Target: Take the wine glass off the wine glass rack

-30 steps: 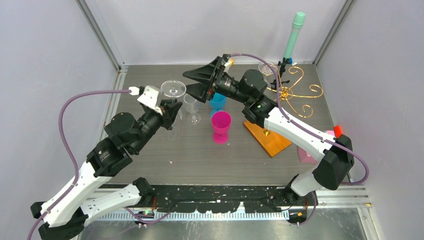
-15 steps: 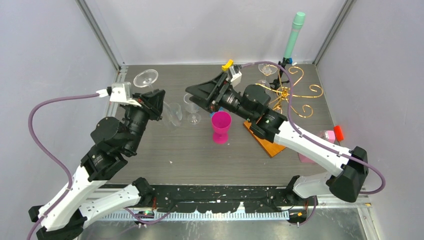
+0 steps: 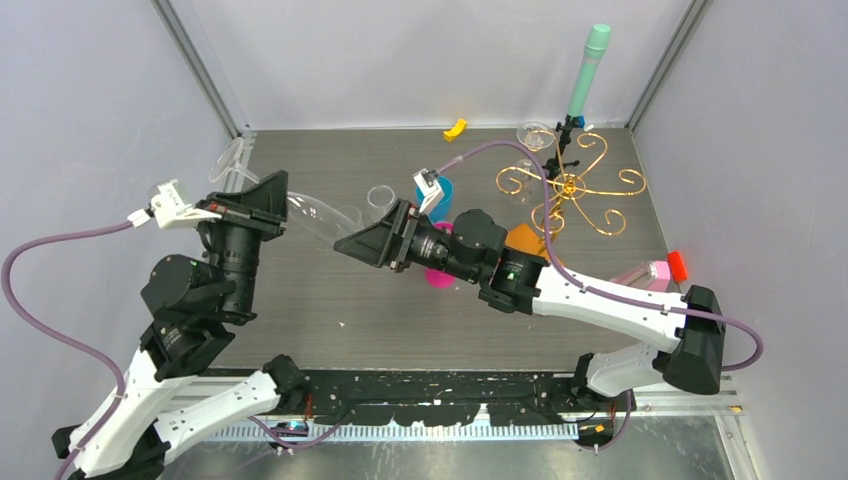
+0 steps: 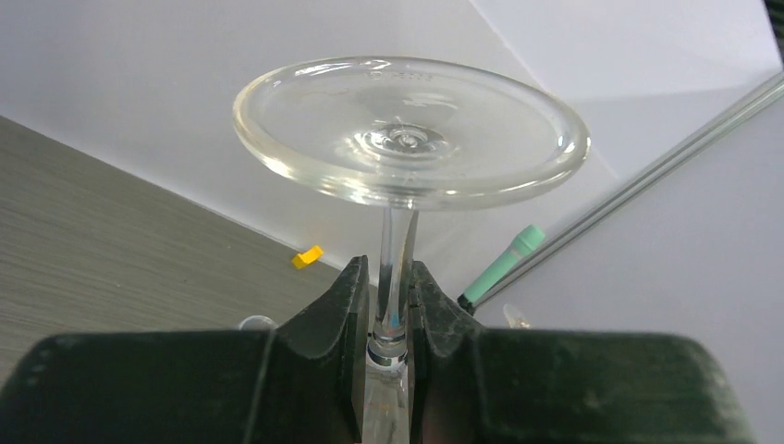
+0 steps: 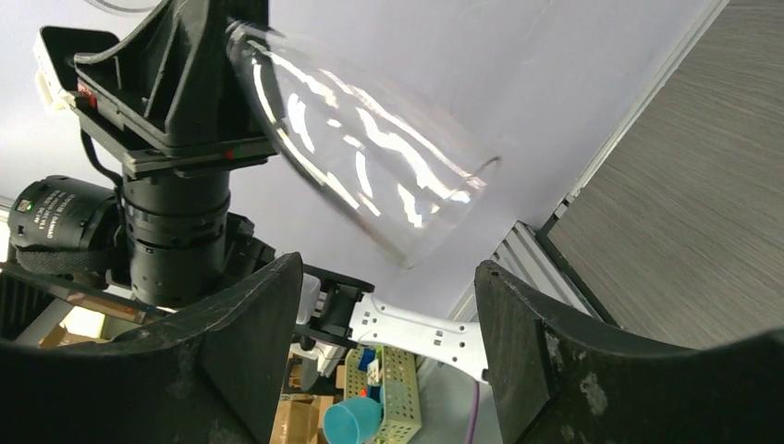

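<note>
My left gripper (image 3: 262, 192) is shut on the stem of a clear wine glass (image 3: 318, 214) and holds it tilted in the air at the left, foot toward the left wall, bowl toward the middle. In the left wrist view the stem (image 4: 396, 268) stands between my fingers (image 4: 337, 305) with the round foot (image 4: 407, 129) above. My right gripper (image 3: 345, 243) is open and empty, pointing left just below the bowl. The bowl shows above the open jaws in the right wrist view (image 5: 370, 176). The gold wire wine glass rack (image 3: 570, 185) stands back right, with another clear glass (image 3: 533, 135) hanging on it.
A small clear glass (image 3: 379, 199), a blue cup (image 3: 441, 196) and a pink cup (image 3: 436, 276) stand mid-table, partly behind my right arm. The rack's wooden base (image 3: 522, 240) peeks out there. A yellow piece (image 3: 455, 128), a teal tube (image 3: 590, 65) and a red-capped pink bottle (image 3: 655, 271) are nearby.
My left arm has swung left and up with the wine glass, tilting it over. My right arm has moved from the back to the middle, and its open jaws now face the bowl.
</note>
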